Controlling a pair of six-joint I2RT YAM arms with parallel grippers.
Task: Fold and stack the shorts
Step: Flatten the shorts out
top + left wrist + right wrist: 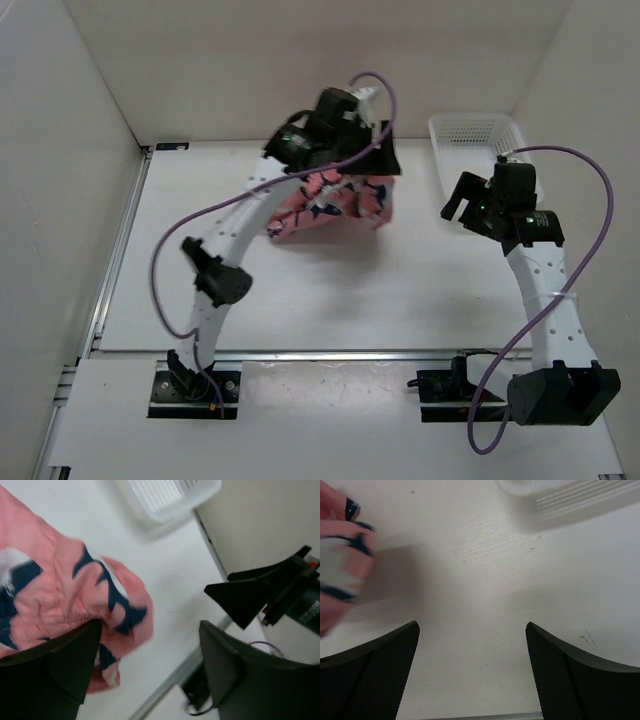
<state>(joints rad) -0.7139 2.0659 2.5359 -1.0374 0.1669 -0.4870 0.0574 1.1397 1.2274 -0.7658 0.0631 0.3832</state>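
Shorts are pictured bunched in a loose, crumpled heap directly beneath the left gripper, which is stretched out over the far middle of the counter. Salmon-pink cloth printed with navy-and-white shapes is shown, and a soft shadow is cast on the counter below and in front of the heap. Whether the cloth is raised clear of the surface cannot be told from above.

In the left wrist view this gripper is seen open, its two dark fingers set wide apart. Wrinkled cloth is seen beyond the finger at the left of that view and is spread past it, blurred at the edges. The other finger is set apart from the cloth, and white counter is seen in most of the gap.

The right gripper is likewise shown open, fingers spread wide over bare counter. It is held to the right of the left gripper and well apart from it. The shorts are placed off to its left, apart from both fingers, and only a blurred pink-and-navy edge is caught at the left margin of the right wrist view.

A white slotted basket is set just beyond the right gripper, against the wall at the counter's far right corner. Its near rim is seen ahead of that gripper, slightly to the right.
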